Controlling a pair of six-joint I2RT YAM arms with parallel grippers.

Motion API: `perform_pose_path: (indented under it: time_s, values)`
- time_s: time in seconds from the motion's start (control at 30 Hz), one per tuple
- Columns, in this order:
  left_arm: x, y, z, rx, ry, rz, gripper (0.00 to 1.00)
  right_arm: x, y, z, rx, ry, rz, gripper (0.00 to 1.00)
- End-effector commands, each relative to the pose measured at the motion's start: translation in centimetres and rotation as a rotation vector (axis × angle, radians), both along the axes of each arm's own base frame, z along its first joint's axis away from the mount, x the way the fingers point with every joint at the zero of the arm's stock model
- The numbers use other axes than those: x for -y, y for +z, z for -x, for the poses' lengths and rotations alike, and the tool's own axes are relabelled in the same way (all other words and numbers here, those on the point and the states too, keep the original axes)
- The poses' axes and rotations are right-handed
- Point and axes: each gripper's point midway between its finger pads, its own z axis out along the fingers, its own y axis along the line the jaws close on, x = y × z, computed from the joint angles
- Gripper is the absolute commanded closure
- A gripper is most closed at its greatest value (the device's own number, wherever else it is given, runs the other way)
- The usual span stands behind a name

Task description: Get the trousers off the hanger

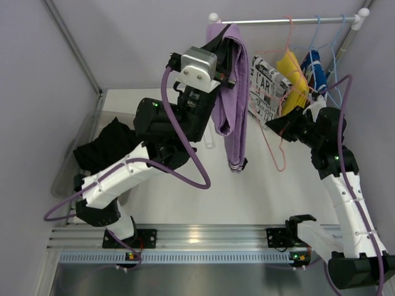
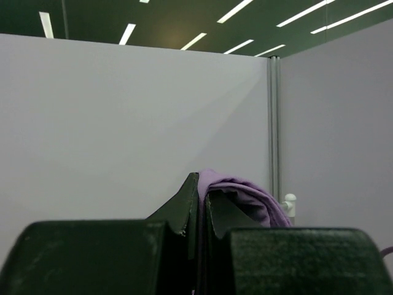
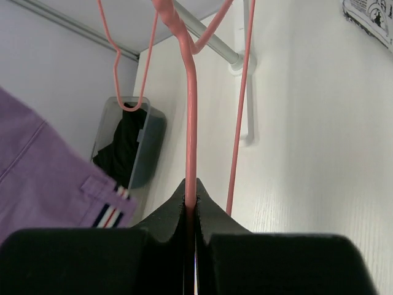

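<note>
Against grey walls [image 2: 123, 123], left end effector [image 2: 201, 189] pinches hanging lilac trousers [image 1: 236, 92].

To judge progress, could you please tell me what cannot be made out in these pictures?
Left wrist view: the lilac trousers below their top fold; the body of the left gripper fills the lower frame.
Top view: whether they touch the rail.
Right wrist view: the top of the pink hanger, cut off by the upper edge.
Top view: part of the black trousers, behind the left arm.
</note>
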Motion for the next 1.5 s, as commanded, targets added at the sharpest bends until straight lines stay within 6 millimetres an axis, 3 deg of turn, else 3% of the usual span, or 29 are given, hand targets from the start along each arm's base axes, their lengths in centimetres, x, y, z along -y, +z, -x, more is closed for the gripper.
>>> perform_pose_path:
  time_s: [0.0,0.17,0.3,0.33,0.4,0.47,0.5,0.53,0.6,0.63,0.7,0.77,0.8,0.83,0.9,0.93,0.97,1.0,1.03,1.1,1.13,1.17,1.2,1.27,1.4,1.47]
  values:
    - [-5.2,4.4,1.6,0.115,0.099,0.118,1.0,0.3,1.7,0.8,0.091,0.007,0.051,1.0]
    - [-9.6,5.2,1.7,0.14,0.265,0.145,1.0,0.4,3.0,1.3,0.136,0.016,0.075,1.0]
    - [-13.4,4.5,1.9,0.145,0.421,0.113,1.0,0.4,3.6,1.4,0.151,0.017,0.083,1.0]
    - [-15.3,4.5,1.7,0.145,0.473,0.124,1.0,0.5,3.7,1.4,0.155,0.017,0.084,1.0]
    - [-17.2,3.8,0.0,0.09,0.537,0.128,1.0,0.4,3.8,1.4,0.153,0.02,0.082,1.0]
    - [-21.8,4.0,-2.1,0.032,0.636,0.17,1.0,0.4,3.7,1.3,0.148,0.024,0.086,1.0]
    - [-22.1,3.3,-3.4,-0.014,0.631,0.159,1.0,0.4,3.7,1.2,0.147,0.024,0.087,1.0]
    - [-25.3,3.2,-3.6,-0.035,0.701,0.192,1.0,0.3,3.8,1.2,0.149,0.029,0.09,1.0]
    - [-26.6,1.8,-4.4,-0.06,0.733,0.185,1.0,0.3,3.8,1.0,0.149,0.029,0.093,1.0]
    - [-29.0,1.7,-4.0,-0.07,0.783,0.187,1.0,0.3,3.8,0.9,0.15,0.028,0.093,1.0]
    - [-30.0,0.1,-4.8,-0.105,0.819,0.16,1.0,0.2,3.7,0.6,0.142,0.035,0.09,1.0]
    - [-32.9,-0.6,-3.3,-0.105,0.877,0.162,1.0,0.0,3.5,0.2,0.128,0.038,0.084,1.0]
    - [-33.0,-2.2,-4.0,-0.131,0.888,0.139,1.0,0.0,3.5,0.0,0.13,0.04,0.08,1.0]
    - [-35.4,-2.4,-2.5,-0.128,0.937,0.163,1.0,-0.1,3.4,-0.1,0.122,0.04,0.072,1.0]
    - [-37.4,-4.0,-1.8,-0.161,0.983,0.167,1.0,-0.2,3.3,-0.5,0.121,0.042,0.069,1.0]
    - [-39.3,-5.3,-0.6,-0.164,1.047,0.162,1.0,-0.2,3.2,-0.7,0.115,0.04,0.068,1.0]
    - [-40.2,-5.9,0.2,-0.164,1.077,0.162,1.0,-0.3,2.9,-0.9,0.107,0.043,0.07,1.0]
    - [-41.5,-6.1,2.4,-0.146,1.096,0.192,1.0,-0.4,3.0,-1.0,0.103,0.049,0.07,1.0]
    - [-42.4,-7.9,2.3,-0.174,1.153,0.165,1.0,-0.5,3.0,-1.1,0.1,0.054,0.07,1.0]
    - [-43.6,-9.6,3.7,-0.187,1.204,0.156,1.0,-0.7,2.8,-1.4,0.085,0.067,0.07,1.0]
    - [-44.9,-10.0,6.4,-0.168,1.249,0.184,1.0,-0.8,2.9,-1.5,0.082,0.071,0.068,1.0]
    - [-45.2,-12.0,6.1,-0.2,1.277,0.157,1.0,-1.0,2.8,-1.6,0.075,0.077,0.066,1.0]
    - [-46.2,-12.7,8.7,-0.188,1.327,0.185,1.0,-1.2,2.9,-1.5,0.072,0.082,0.063,1.0]
    - [-46.9,-15.4,9.2,-0.228,1.374,0.181,1.0,-1.3,2.9,-1.5,0.066,0.087,0.063,1.0]
    - [-48.4,-19.3,12.8,-0.28,1.477,0.22,1.0,-1.7,3.0,-1.3,0.057,0.103,0.075,1.0]
    - [-48.6,-20.5,13.3,-0.296,1.484,0.244,1.0,-1.7,2.9,-1.2,0.048,0.105,0.076,1.0]
